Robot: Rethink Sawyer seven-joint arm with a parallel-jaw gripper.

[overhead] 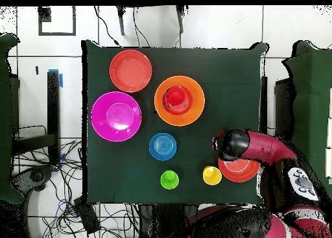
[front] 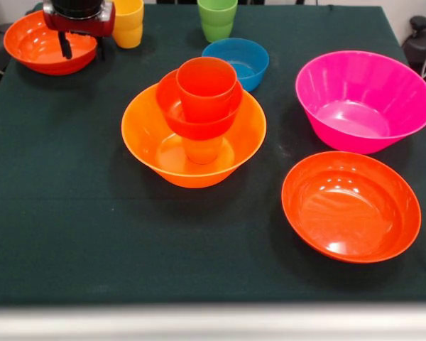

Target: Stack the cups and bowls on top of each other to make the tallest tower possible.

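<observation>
While the tower [front: 201, 117] stands only part built near the middle of the dark green cloth-covered desk [front: 71, 234], the robot's hand [front: 82, 48] hangs over the wide red-orange plastic bowl [front: 30, 42] at one corner, its two dark fingers pointing down, a little apart, and holding nothing. The tower has four pieces: a large glossy orange plastic bowl [front: 145, 135] as the base, an orange tumbler [front: 202, 149] standing in it, seemingly mouth down, a small red-orange bowl [front: 172, 106] resting on that, and a red-orange plastic cup [front: 206, 85] seated mouth up in the small bowl. Its long axis runs vertically, though the top cup appears to lean slightly.

Unstacked are the large magenta-pink plastic bowl [front: 362, 99], a second wide red-orange bowl [front: 350, 206] near it, the small blue plastic bowl [front: 252, 57] just behind the tower, the green plastic cup [front: 217, 19] and the yellow plastic cup [front: 128, 23], each of which may be two nested; all sit mouth up. By this count, roughly half the pieces remain to be added.
</observation>
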